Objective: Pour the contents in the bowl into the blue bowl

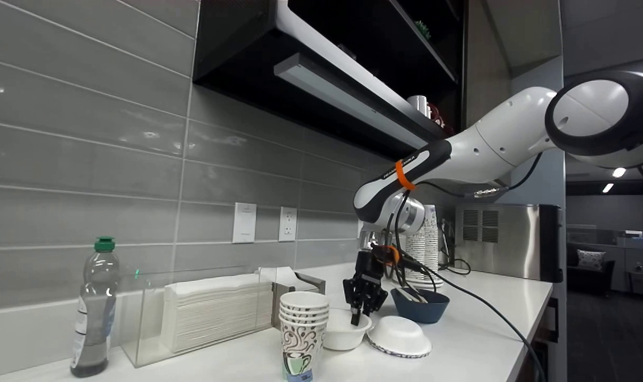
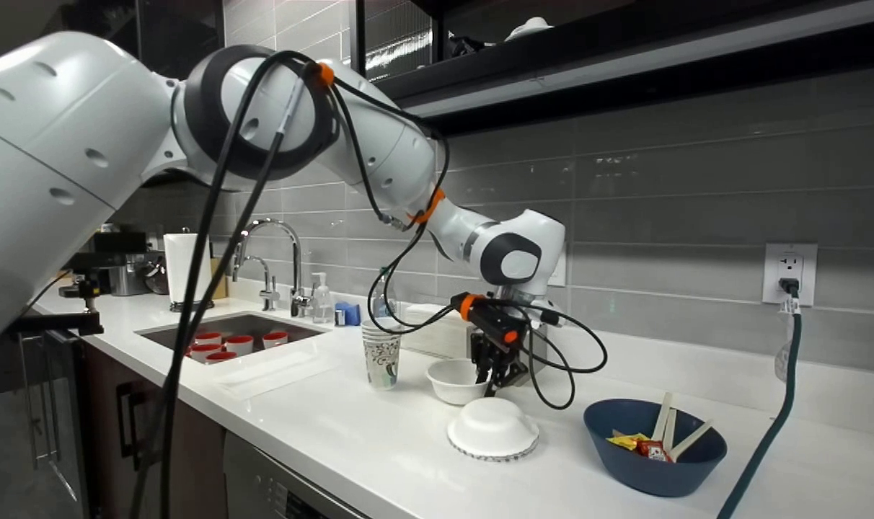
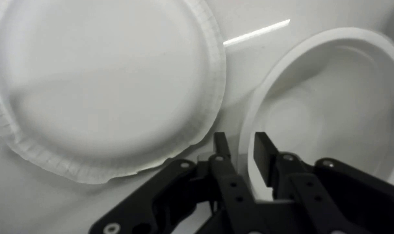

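tool (image 3: 241, 143), jaws apart, straddles the rim of the white bowl (image 2: 453, 390), mouth upward.

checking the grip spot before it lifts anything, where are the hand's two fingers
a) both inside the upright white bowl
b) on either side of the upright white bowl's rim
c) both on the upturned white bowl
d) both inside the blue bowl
b: in the wrist view the hand has one finger on the inner side of the upright white bowl and one outside it, with the rim between them.
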### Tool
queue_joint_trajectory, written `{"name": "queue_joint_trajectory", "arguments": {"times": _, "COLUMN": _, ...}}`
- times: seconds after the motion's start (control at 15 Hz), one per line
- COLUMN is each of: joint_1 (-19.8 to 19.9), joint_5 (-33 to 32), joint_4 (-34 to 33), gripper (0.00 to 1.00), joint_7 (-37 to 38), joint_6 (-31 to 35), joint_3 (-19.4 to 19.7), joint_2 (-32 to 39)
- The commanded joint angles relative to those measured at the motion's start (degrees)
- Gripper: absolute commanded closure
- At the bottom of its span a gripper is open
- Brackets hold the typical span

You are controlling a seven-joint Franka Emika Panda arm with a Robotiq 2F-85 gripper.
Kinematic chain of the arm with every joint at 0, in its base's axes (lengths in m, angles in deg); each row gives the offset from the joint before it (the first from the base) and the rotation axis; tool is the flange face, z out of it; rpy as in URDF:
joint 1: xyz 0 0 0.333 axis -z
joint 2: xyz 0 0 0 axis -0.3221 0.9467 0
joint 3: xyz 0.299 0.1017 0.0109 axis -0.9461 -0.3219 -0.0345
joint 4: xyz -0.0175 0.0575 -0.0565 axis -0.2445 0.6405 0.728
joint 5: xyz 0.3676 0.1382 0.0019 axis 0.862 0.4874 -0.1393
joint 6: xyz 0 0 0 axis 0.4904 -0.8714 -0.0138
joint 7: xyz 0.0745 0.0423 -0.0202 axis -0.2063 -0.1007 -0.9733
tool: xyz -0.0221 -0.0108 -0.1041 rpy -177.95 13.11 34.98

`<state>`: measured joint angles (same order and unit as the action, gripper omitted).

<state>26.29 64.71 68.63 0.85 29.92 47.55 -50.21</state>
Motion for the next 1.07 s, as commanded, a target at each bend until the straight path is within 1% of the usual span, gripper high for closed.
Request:
{"name": "queue_joint_trajectory", "arguments": {"times": 0.0, "joint_1": 0.49, "joint_5": -0.8, "joint_4": -0.02, "gripper": 0.4, "joint_7": 0.23, "joint_6": -0.27, "joint_3": -0.49, "joint_2": -3.55}}
{"name": "queue_joint_trajectory", "arguments": {"times": 0.13, "joint_1": 1.58, "joint_5": -0.67, "joint_4": 3.45, "gripper": 0.27, "joint_7": -1.65, "joint_6": 0.89, "joint_3": 0.01, "joint_2": -8.84}}
{"name": "queue_joint_trajectory", "arguments": {"times": 0.2, "joint_1": 2.17, "joint_5": -0.83, "joint_4": 4.86, "gripper": 0.19, "joint_7": -3.13, "joint_6": 1.63, "joint_3": 0.34, "joint_2": -10.9}}
{"name": "queue_joint_trajectory", "arguments": {"times": 0.27, "joint_1": 4.26, "joint_5": 0.32, "joint_4": 6.97, "gripper": 0.13, "joint_7": -8.75, "joint_6": 0.17, "joint_3": -0.4, "joint_2": -13.59}}
{"name": "queue_joint_trajectory", "arguments": {"times": 0.4, "joint_1": 7.1, "joint_5": 2.63, "joint_4": 11.47, "gripper": 0.01, "joint_7": -16.2, "joint_6": -2.43, "joint_3": -0.67, "joint_2": -18.68}}
{"name": "queue_joint_trajectory", "arguments": {"times": 0.6, "joint_1": 9.19, "joint_5": 3.65, "joint_4": 19.46, "gripper": 0.0, "joint_7": -24.92, "joint_6": -7.1, "joint_3": 0.66, "joint_2": -27.3}}
{"name": "queue_joint_trajectory", "arguments": {"times": 0.67, "joint_1": 9.52, "joint_5": 3.97, "joint_4": 22.4, "gripper": 0.0, "joint_7": -27.99, "joint_6": -7.74, "joint_3": 1.27, "joint_2": -30.18}}
{"name": "queue_joint_trajectory", "arguments": {"times": 0.8, "joint_1": 9.32, "joint_5": 4.05, "joint_4": 28.07, "gripper": 0.0, "joint_7": -31.05, "joint_6": -7.69, "joint_3": 3.03, "joint_2": -35.89}}
{"name": "queue_joint_trajectory", "arguments": {"times": 0.93, "joint_1": 8.41, "joint_5": 4.15, "joint_4": 34.14, "gripper": 0.0, "joint_7": -34.25, "joint_6": -4.91, "joint_3": 4.98, "joint_2": -42.07}}
{"name": "queue_joint_trajectory", "arguments": {"times": 1.0, "joint_1": 7.46, "joint_5": 2.56, "joint_4": 25.49, "gripper": 0.0, "joint_7": -30.96, "joint_6": -7.95, "joint_3": 5.46, "joint_2": -34.29}}
